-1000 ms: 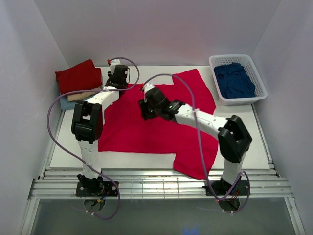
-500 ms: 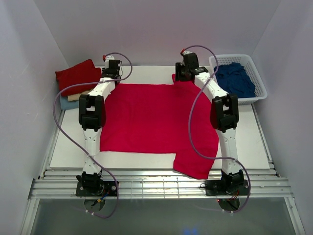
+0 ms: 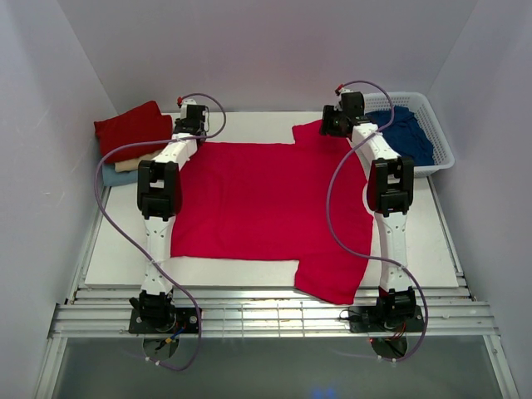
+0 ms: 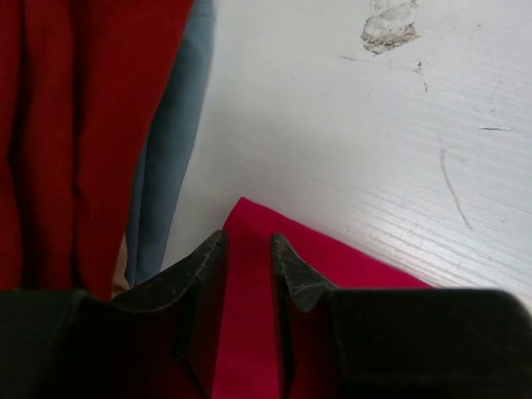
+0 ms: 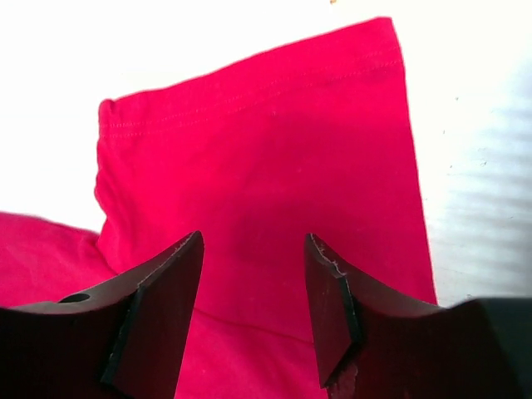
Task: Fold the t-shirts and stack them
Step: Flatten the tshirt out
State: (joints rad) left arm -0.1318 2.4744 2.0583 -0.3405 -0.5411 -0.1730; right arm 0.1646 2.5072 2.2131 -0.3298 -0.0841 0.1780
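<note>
— The arms?
— The left arm [image 3: 158,187] and the right arm [image 3: 386,187] both reach straight forward, wrists low.
— Grippers?
— The right gripper [image 5: 253,237] gapes; the left gripper [image 4: 247,238] is nearly closed, grip unclear.

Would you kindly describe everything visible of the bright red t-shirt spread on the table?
The crimson t-shirt is a soft, thin knit spread nearly flat across the table. A sleeve with a stitched hem points to the far right; its near-right part overhangs the table's near edge. Its far-left corner lies between the parted fingers of the left end effector; the open right end effector hovers over the sleeve.
</note>
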